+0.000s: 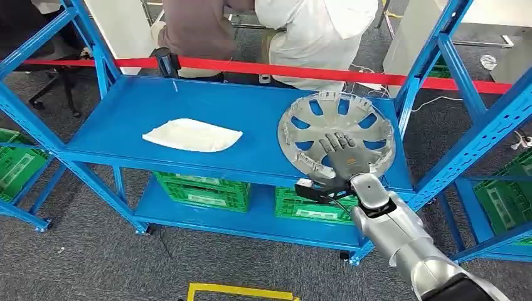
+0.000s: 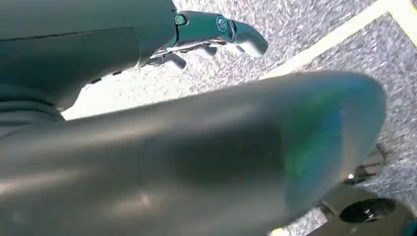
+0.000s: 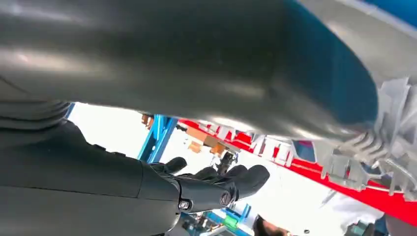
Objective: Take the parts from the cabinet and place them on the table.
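The right hand [image 1: 337,152] lies flat on the round gray wheel cover [image 1: 336,133], fingers straight and spread, not wrapped around it. The cover sits at the right front corner of the blue shelf [image 1: 157,119], its rim sticking out over the front edge. A white bag [image 1: 192,135] lies well apart, with bare shelf between them. The left hand [image 2: 216,34] hangs over the gray floor [image 2: 295,29], fingers open and extended, holding nothing.
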{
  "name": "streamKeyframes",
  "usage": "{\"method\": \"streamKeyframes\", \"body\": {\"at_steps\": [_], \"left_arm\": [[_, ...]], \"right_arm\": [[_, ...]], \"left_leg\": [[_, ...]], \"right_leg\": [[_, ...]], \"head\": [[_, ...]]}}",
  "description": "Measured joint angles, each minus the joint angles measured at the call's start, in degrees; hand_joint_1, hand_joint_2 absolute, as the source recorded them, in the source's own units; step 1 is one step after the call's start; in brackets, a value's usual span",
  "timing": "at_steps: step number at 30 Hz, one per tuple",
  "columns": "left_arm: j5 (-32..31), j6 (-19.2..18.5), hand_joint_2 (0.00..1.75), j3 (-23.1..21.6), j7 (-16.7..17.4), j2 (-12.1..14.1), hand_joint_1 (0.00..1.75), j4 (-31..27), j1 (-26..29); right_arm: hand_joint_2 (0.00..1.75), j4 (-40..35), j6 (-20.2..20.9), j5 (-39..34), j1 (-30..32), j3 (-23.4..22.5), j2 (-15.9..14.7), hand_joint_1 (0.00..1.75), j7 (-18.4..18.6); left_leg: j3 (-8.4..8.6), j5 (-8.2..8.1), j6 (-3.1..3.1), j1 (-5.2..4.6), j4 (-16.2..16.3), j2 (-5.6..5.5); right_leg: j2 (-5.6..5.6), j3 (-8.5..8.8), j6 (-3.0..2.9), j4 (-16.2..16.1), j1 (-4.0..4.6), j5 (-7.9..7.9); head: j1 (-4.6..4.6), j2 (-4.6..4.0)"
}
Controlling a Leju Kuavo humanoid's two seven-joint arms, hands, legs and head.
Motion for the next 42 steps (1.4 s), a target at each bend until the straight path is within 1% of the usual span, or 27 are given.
{"method": "streamKeyframes", "body": {"at_steps": [1,2,3,4,5,6,7,8,9,11,14,16,22,28,32,33,34,35,36,42], "left_arm": [[0.0,0.0,0.0,0.0,-0.09,-0.02,0.0,0.0,0.06],[0.02,0.0,0.0,0.0,-0.22,-0.04,0.0,0.0,0.03],[0.04,0.0,0.0,0.02,-0.26,-0.07,0.0,-0.02,0.02],[0.15,0.02,0.0,0.09,-0.37,-0.04,0.0,-0.02,-0.07],[0.2,0.04,0.0,0.15,-0.41,-0.02,0.0,-0.02,-0.04],[0.22,0.07,0.0,0.2,-0.54,0.09,0.0,0.0,0.08],[0.22,0.09,0.0,0.2,-0.57,0.13,0.0,0.0,0.2],[0.22,0.09,0.0,0.22,-0.59,0.15,0.0,0.0,0.28],[0.22,0.09,0.0,0.22,-0.57,0.11,0.0,0.02,0.3],[0.2,0.09,0.0,0.2,-0.33,0.09,0.0,0.02,0.19],[0.17,0.11,0.0,0.26,0.02,0.11,0.0,0.02,0.2],[0.07,0.11,0.0,0.35,-0.04,0.11,0.0,0.02,0.21],[-0.42,0.09,0.0,0.72,-0.04,0.11,0.0,0.02,0.14],[-0.46,0.07,0.0,0.87,-0.22,0.11,0.0,0.02,0.13],[-0.63,-0.02,0.0,0.96,-0.2,0.11,0.0,0.02,0.08],[-0.68,-0.09,0.0,0.98,-0.2,0.11,0.0,0.02,0.06],[-0.68,-0.18,0.0,0.98,-0.15,0.11,0.0,0.02,0.03],[-0.7,-0.2,0.0,1.01,-0.13,0.11,0.0,0.02,0.01],[-0.7,-0.2,0.0,1.03,-0.13,0.11,0.0,0.0,0.0],[-0.68,-0.2,0.0,1.09,-0.52,0.11,0.0,0.0,-0.01]], "right_arm": [[0.0,-0.02,-0.04,-0.17,0.07,-0.07,0.02,0.0,-0.22],[0.0,-0.18,-0.04,-0.57,0.12,-0.28,0.04,0.0,-0.48],[0.0,-0.28,0.02,-0.83,0.15,-0.46,0.07,0.0,-0.57],[0.0,-0.33,0.13,-1.58,0.16,-0.55,0.18,0.0,-0.79],[0.0,-0.37,0.17,-2.19,0.29,-0.63,0.46,0.0,-0.92],[0.0,-0.39,0.13,-2.82,0.5,-0.85,0.7,0.0,-0.9],[0.0,-0.37,-0.09,-3.19,0.6,-1.09,0.76,0.0,-0.59],[0.0,-0.37,-0.29,-3.34,0.58,-1.24,0.87,0.0,-0.19],[1.75,-0.35,-0.37,-3.63,0.58,-1.42,1.07,0.0,0.51],[1.75,-0.24,0.05,-4.99,0.87,-2.01,1.38,0.0,0.96],[1.75,-0.07,1.38,-7.08,1.97,-2.89,1.75,0.0,1.16],[1.75,0.13,2.54,-7.87,2.13,-3.21,1.79,0.0,1.51],[1.75,0.83,2.99,-9.53,2.13,-3.91,1.79,0.0,1.38],[1.75,1.35,3.52,-10.09,2.08,-4.33,1.77,0.0,1.2],[1.75,1.68,3.15,-10.88,2.12,-4.7,1.77,0.0,1.18],[1.75,1.73,3.02,-10.99,2.16,-4.74,1.77,0.84,1.09],[1.75,1.75,2.93,-11.3,2.24,-4.79,1.77,1.62,0.96],[1.75,1.73,2.88,-11.41,2.39,-4.81,1.77,1.62,0.87],[1.75,1.73,2.88,-11.54,2.53,-4.81,1.77,1.75,0.79],[1.75,1.73,3.13,-11.87,3.47,-4.81,2.03,1.75,0.61]], "left_leg": [[0.23,-0.33,-0.11,0.0,0.24,-0.03],[0.43,-0.72,-0.3,0.01,0.58,-0.07],[0.45,-1.05,-0.57,0.0,0.88,-0.11],[0.29,-1.27,-0.98,-0.4,1.15,-0.19],[0.26,-1.22,-1.26,-0.35,1.01,-0.25],[0.3,-1.44,-0.65,-0.55,1.06,-0.16],[0.39,-1.2,-0.59,-0.52,0.9,-0.15],[0.52,-1.17,-0.78,-0.52,0.71,-0.13],[0.66,-1.08,-0.94,-0.52,0.51,-0.12],[0.82,-0.99,-1.22,-0.51,0.26,-0.13],[0.89,-0.89,-1.48,-0.51,0.03,-0.14],[0.89,-0.87,-1.77,-0.51,-0.03,-0.14],[0.89,-0.9,-1.83,-0.52,-0.01,-0.13],[0.89,-0.96,-1.74,-0.53,0.06,-0.14],[0.89,-0.99,-1.69,-0.54,0.1,-0.14],[0.89,-0.99,-1.69,-0.54,0.1,-0.14],[0.89,-0.99,-1.69,-0.54,0.1,-0.14],[0.89,-0.99,-1.68,-0.54,0.1,-0.14],[0.89,-0.99,-1.68,-0.54,0.1,-0.14],[0.91,-1.07,-1.57,-0.53,0.11,-0.12]], "right_leg": [[-0.06,1.21,-0.07,-3.81,-0.03,3.05],[-0.12,3.39,-0.19,-9.46,-0.04,6.63],[-0.22,4.9,-0.48,-13.74,-0.02,8.09],[-0.18,5.38,-0.73,-14.4,0.43,7.14],[-0.08,5.47,-1.14,-14.4,0.19,7.42],[-0.04,5.51,-0.97,-14.66,0.11,7.66],[0.05,5.5,-1.03,-14.67,0.18,7.69],[0.13,5.49,-1.16,-14.67,0.2,7.67],[0.16,5.5,-1.3,-14.67,0.22,7.64],[0.14,5.54,-1.52,-14.67,0.25,7.58],[0.1,5.55,-1.6,-14.66,0.25,7.54],[0.11,5.53,-1.66,-14.65,0.25,7.51],[0.11,5.63,-1.66,-14.74,0.24,7.5],[0.09,5.74,-1.58,-14.88,0.23,7.54],[0.08,5.78,-1.55,-14.94,0.23,7.55],[0.09,5.79,-1.54,-14.97,0.22,7.56],[0.09,5.8,-1.52,-15.0,0.22,7.57],[0.09,5.81,-1.5,-15.01,0.22,7.59],[0.09,5.83,-1.5,-15.02,0.22,7.59],[0.1,5.86,-1.46,-15.05,0.24,7.58]], "head": [[0.0,0.0],[0.02,0.0],[0.04,0.0],[0.07,0.0],[0.0,0.0],[-0.09,0.02],[-0.09,0.02],[-0.09,0.02],[-0.09,0.0],[-0.09,0.02],[-0.09,0.0],[-0.09,0.02],[-0.07,0.02],[-0.07,0.02],[-0.07,0.02],[-0.07,0.02],[-0.07,0.02],[-0.07,0.0],[-0.07,0.0],[-0.07,0.02]]}}
